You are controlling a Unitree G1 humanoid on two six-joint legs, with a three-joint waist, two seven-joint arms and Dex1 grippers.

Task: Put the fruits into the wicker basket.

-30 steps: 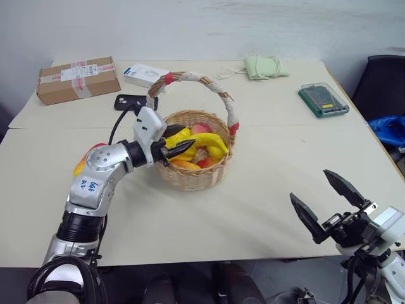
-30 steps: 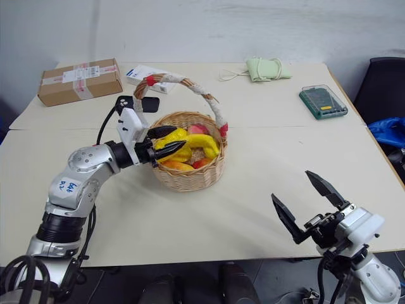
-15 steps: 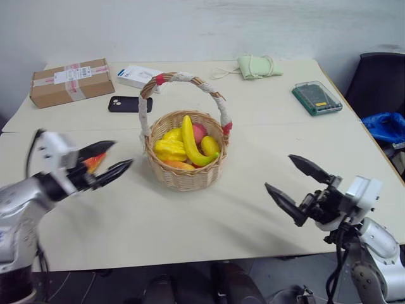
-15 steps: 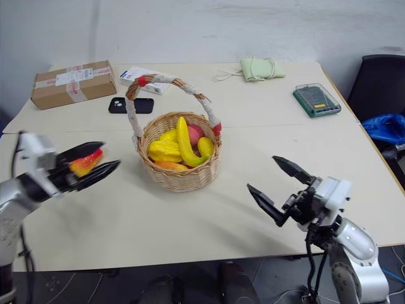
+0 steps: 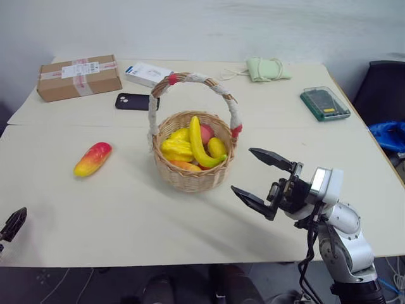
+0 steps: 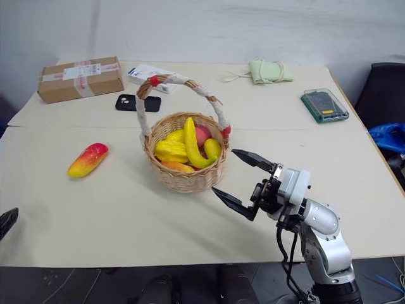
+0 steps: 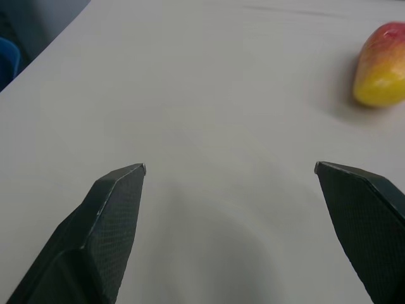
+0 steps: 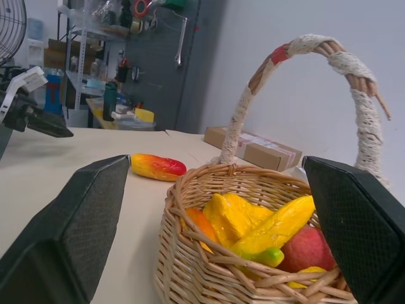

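The wicker basket (image 5: 190, 178) stands mid-table with its handle (image 5: 193, 78) arched over it. A yellow banana (image 5: 197, 140) lies in it among other plastic fruits. The red-to-yellow mango (image 5: 92, 159) lies on the table left of the basket, apart from it. My right gripper (image 5: 242, 170) hovers open just right of the basket, pointing at its side, with nothing between its fingers. The right wrist view looks at the basket wall (image 8: 209, 278) and the mango (image 8: 158, 167) beyond. My left gripper (image 7: 230, 168) is open and empty low over the table's front left edge, with the mango (image 7: 383, 63) ahead of it.
Along the far side lie a cardboard box (image 5: 79, 77), a black phone (image 5: 136, 101), a white packet (image 5: 147, 74), a green pouch (image 5: 266, 67) and a green case (image 5: 324, 103). A black chair (image 5: 386, 82) and a blue bag (image 5: 389, 134) stand off the right edge.
My left gripper let the banana go in the basket, opened wide and swung back to the front left edge, uncovering the mango. My right gripper moved left toward the basket.
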